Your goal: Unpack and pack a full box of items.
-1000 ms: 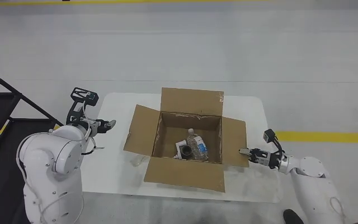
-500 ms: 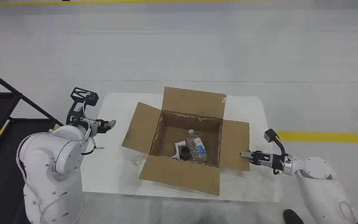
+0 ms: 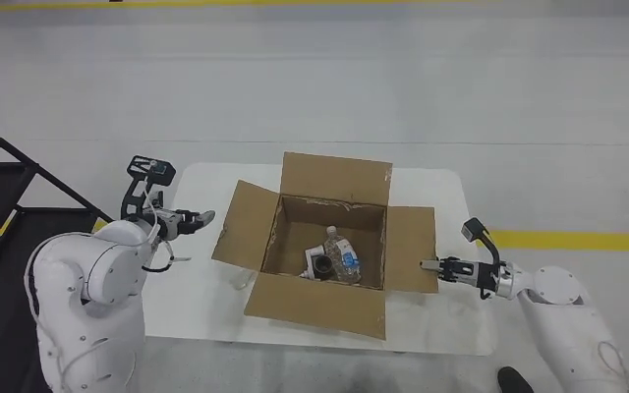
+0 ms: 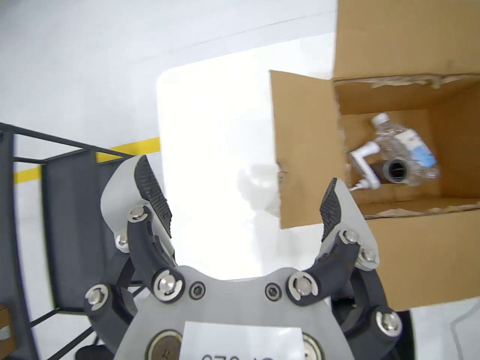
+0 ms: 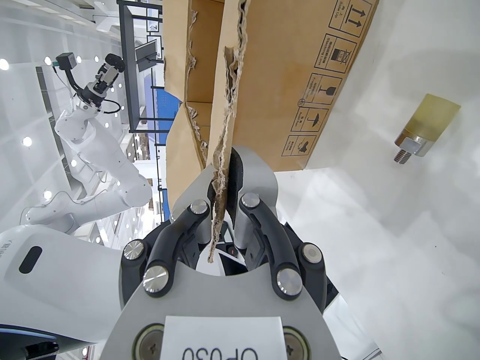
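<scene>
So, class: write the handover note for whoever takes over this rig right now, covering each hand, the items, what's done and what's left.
The left hand is open and empty, above the table beside the box.
The right hand is shut on the box's right flap.
Inside the open box lie a water bottle, a white crank and a dark tube. A yellowish cylinder lies on the table outside it.
Done: flaps opened.
Left: take out the items inside, then repack.

Item count: five objects, one tabletop.
One cardboard box (image 3: 314,307) with four open flaps (image 3: 242,226); inside it, one clear bottle (image 3: 344,257), one white crank handle (image 4: 365,164) and one dark tube (image 4: 393,169); on the tabletop (image 3: 197,295) outside, one yellowish cylinder (image 5: 425,129) with a threaded stud.
</scene>
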